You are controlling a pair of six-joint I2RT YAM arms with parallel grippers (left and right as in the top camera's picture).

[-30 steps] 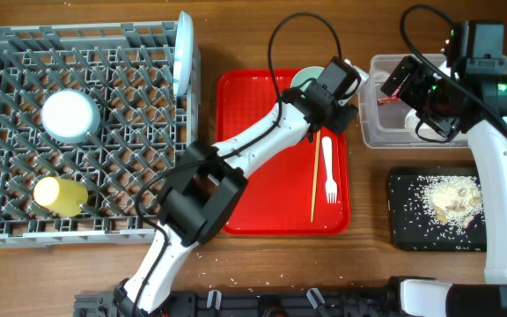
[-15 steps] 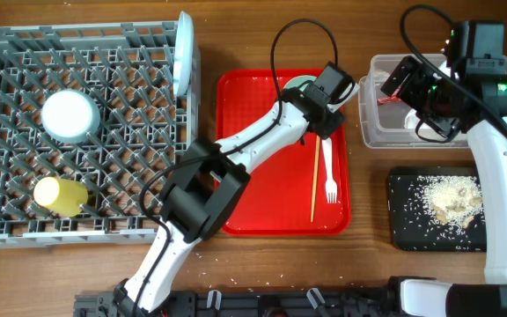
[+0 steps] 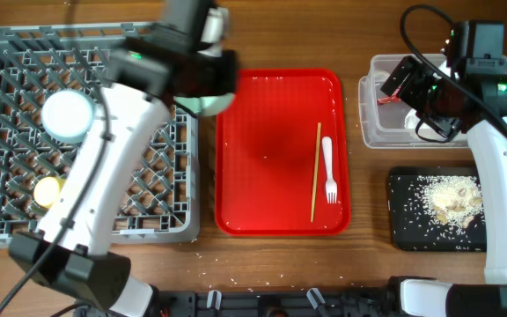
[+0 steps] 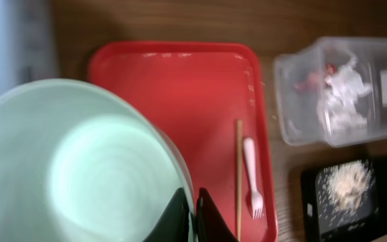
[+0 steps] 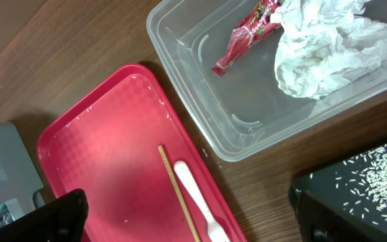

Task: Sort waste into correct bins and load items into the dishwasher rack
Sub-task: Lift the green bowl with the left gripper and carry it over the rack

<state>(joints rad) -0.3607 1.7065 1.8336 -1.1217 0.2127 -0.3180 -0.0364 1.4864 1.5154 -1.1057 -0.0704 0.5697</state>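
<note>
Table: wood grain. Red tray: glossy, finely textured plastic. Tub: clear smooth plastic. Napkin: crumpled paper. Wrapper: shiny film. Black tray: matt. Rack: matt grey plastic. Bowl: smooth, glossy. Fork: white plastic. Chopstick: bare wood.

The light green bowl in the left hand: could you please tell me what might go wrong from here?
1. The left hand pinches only the rim of the light green bowl, so it might slip or tilt.
2. Overhead, the bowl hangs over the right wall of the dishwasher rack; released there, it could tip out.
3. The chopstick lies close beside the fork; grasping one may nudge the other.
</note>
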